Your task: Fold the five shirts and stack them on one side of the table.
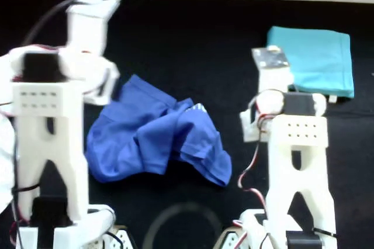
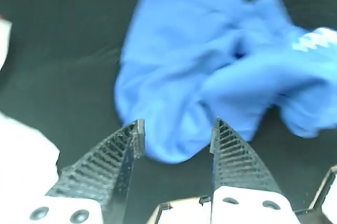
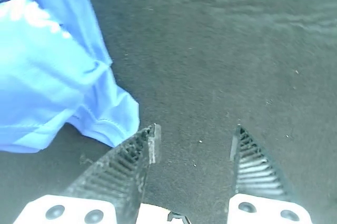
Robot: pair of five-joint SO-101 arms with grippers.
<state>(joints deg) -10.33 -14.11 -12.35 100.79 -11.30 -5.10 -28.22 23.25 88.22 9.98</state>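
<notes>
Overhead cam up at the 6 o'clock side, looking down toward 12 o'clock over the table [image 1: 193,44], fairly far back. Wrist cams close in, staring down past the left gripper [image 2: 176,140] and right gripper [image 3: 195,145]. All three catching the blue shirt [image 1: 155,135], 8 o'clock of centre.

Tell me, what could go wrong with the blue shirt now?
The blue shirt lies in a crumpled heap, so the left end effector, open above its edge, might pinch several layers and lift a bunch. The right end effector is open over bare table beside the shirt; closing there would likely catch nothing. The folded teal shirt lies close to an arm, which could nudge it.
</notes>
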